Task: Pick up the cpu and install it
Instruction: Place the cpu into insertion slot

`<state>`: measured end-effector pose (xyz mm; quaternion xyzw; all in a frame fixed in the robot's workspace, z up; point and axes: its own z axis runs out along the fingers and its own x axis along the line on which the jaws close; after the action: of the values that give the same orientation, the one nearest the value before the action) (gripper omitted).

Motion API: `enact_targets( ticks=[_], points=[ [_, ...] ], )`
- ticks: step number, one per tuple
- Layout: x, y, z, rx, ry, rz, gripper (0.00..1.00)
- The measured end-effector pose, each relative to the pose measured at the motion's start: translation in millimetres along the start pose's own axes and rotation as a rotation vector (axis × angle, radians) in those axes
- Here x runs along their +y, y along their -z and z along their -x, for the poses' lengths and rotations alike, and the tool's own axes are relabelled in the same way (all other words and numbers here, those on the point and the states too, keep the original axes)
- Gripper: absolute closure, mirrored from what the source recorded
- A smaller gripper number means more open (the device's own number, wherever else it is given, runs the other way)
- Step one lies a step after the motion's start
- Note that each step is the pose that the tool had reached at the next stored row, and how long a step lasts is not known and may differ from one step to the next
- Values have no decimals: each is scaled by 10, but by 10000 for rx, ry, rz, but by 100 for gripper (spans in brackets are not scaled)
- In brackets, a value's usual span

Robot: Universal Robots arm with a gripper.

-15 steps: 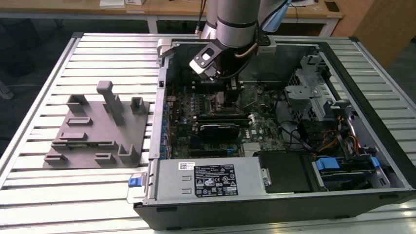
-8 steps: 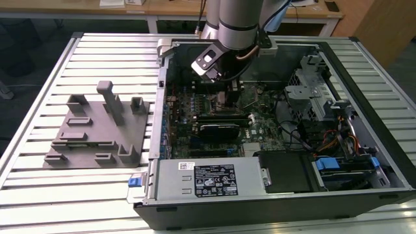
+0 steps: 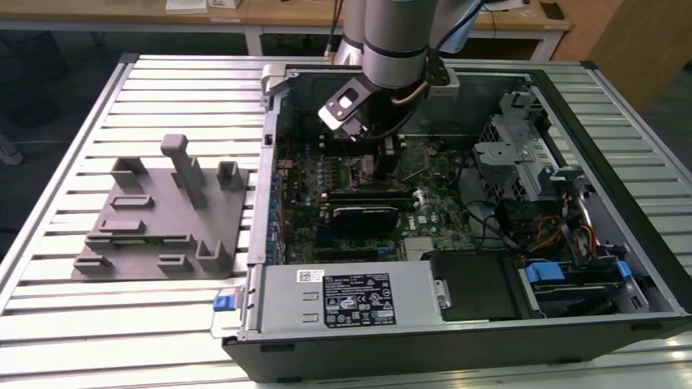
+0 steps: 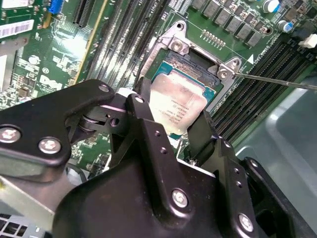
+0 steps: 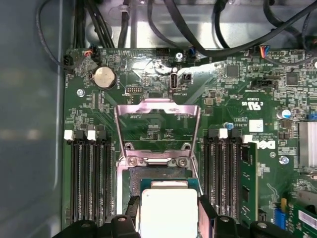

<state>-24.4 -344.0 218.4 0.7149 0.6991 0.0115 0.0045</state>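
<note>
From my station I see the slatted tabletop [image 3: 162, 97] carrying an open computer case [image 3: 454, 348]. The arm [image 3: 395, 40] reaches down into it over the green motherboard [image 5: 237, 99].

In the first wrist view the socket's metal load plate [image 5: 157, 110] stands swung open, leaving the socket [image 4: 192, 62] uncovered between the banks of memory slots [image 5: 91, 178].

The gripper [image 4: 172, 113] hangs right over that socket. Its black fingers [image 4: 148, 124] are clenched on the cpu [image 4: 178, 101], one on each of two opposite edges. The relation that matters, as I judge it, is the cpu's alignment over the socket. It sits squarely between the fingers and directly above the socket bed, and I read it as just clear of the bed, not seated. Its edges run close to parallel with the socket's metal frame.

The cpu is a flat, near-square chip, so it has no real long axis. Its top is pale silvery metal with faint print, and a thin dark rim shows around it.
</note>
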Motion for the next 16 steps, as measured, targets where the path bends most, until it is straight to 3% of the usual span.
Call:
enact_targets(
  ticks=[4, 11, 16],
  points=[
    [-2, -33, -29, 0, -1, 1, 46],
    [-3, -105, -43, -109, 2, 3, 46],
    [-4, -129, -45, -148, 3, 3, 46]
  ],
)
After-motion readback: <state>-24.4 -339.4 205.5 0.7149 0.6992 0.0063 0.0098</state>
